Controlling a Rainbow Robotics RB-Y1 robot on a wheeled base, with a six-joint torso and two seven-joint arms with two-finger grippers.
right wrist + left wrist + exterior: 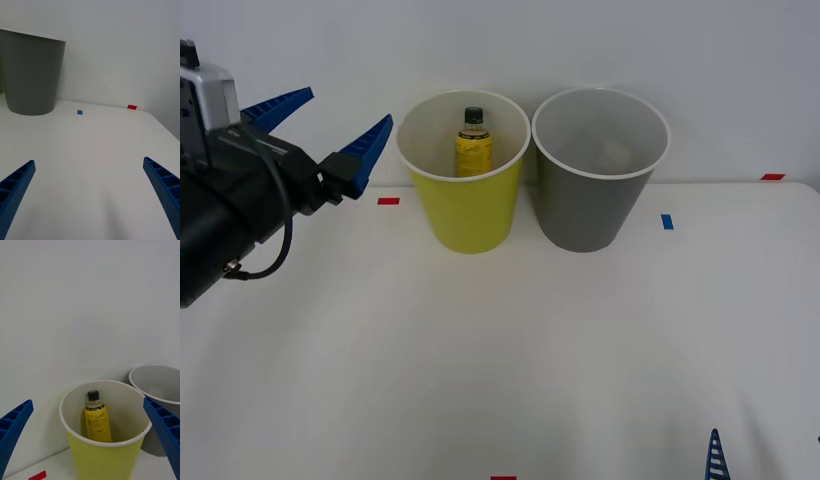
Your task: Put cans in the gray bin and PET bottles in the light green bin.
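Yellow-labelled PET bottle (473, 143) upright inside light green bin (470, 215), beside gray bin (588, 205).

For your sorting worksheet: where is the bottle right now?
The bottle stands inside the light green bin, left of the gray bin in the front view.

Lab bench: tape-marked white table (480, 380), bare wall (580, 40)

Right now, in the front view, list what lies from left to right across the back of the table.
Left gripper, open → red tape mark → light green bin with the PET bottle standing inside → gray bin → blue tape mark → red tape mark.
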